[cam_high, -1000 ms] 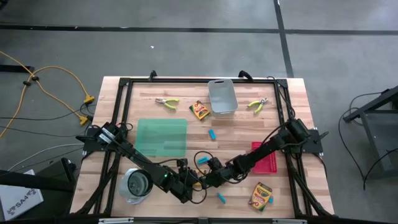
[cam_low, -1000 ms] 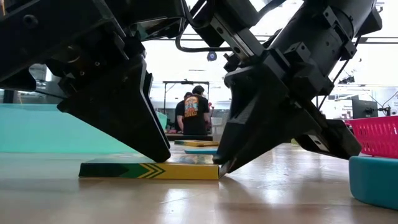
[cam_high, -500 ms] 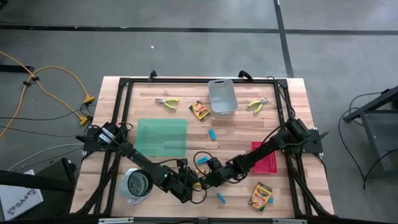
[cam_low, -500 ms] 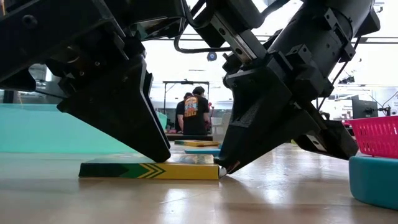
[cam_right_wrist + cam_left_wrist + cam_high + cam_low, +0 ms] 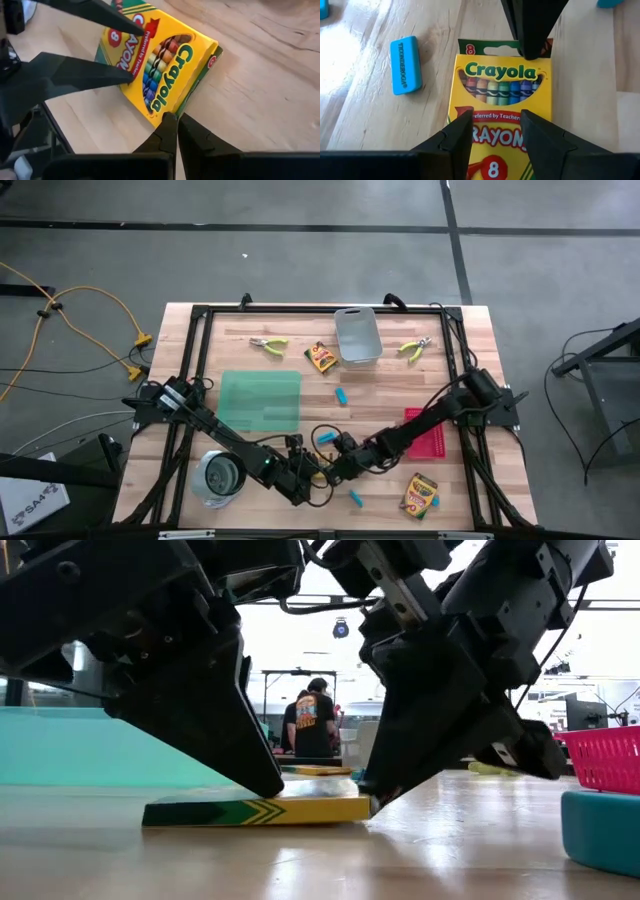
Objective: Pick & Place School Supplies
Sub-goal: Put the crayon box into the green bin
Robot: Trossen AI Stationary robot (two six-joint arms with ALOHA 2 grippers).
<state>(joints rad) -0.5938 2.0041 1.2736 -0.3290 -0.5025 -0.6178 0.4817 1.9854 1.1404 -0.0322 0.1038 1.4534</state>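
Crayon box point(image 5: 501, 105) lies flat on the desk point(image 5: 385, 390), directly under both tools. The left tool point(image 5: 496, 131) has its two fingers spread and pressed down on the printed top face, near the end of the box closest to it, so it pins the box and does not grip it. The right tool point(image 5: 174, 131) has its fingers closed together with nothing between them, and their shared tip sits against the opposite short end of the box, just at the green edge. In the low view that end looks raised slightly off the desk, though this is hard to be sure of.

Judging by its look, the box is thin printed card: light, smooth enough to slide on the wood, stiff along its edges but easy to dent across the broad face. Lying flat it offers little to pinch from above, so the long side edges seem the best place to take hold, or the short end once it is tipped up. A hard squeeze on the face could crush it.

Just beside the left tool, clear of the box, lies a light-blue eraser point(image 5: 406, 65).
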